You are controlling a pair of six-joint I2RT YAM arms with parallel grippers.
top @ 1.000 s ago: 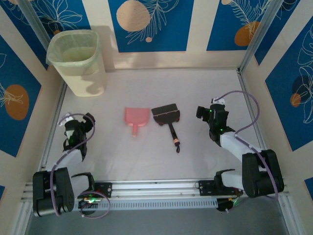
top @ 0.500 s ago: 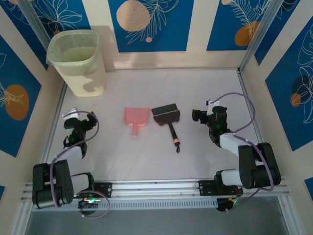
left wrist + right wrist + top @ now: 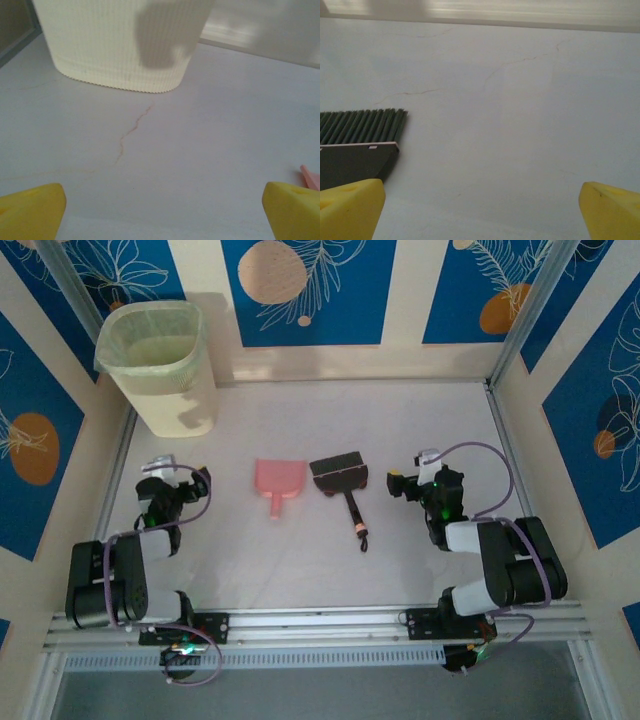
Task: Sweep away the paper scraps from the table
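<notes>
The paper scraps are out of view. The pale table (image 3: 420,420) carries a pink dustpan (image 3: 278,480) and, right beside it, a dark brush (image 3: 342,480) with its handle pointing toward me. My left gripper (image 3: 186,483) sits low at the left of the table, open, facing the waste bin, with nothing between its yellow fingers (image 3: 30,210). My right gripper (image 3: 398,483) rests low to the right of the brush, open and empty. The right wrist view has the brush head (image 3: 355,150) just left of the right gripper (image 3: 482,205).
A cream waste bin (image 3: 160,365) with a liner stands at the back left corner and looms ahead in the left wrist view as a ribbed bin wall (image 3: 120,45). Patterned panels wall the table on three sides. An aluminium rail (image 3: 320,620) runs along the near edge.
Both arms have moved slightly. The left gripper shifted slightly right and the right gripper slightly left. Dustpan and brush have not moved.
</notes>
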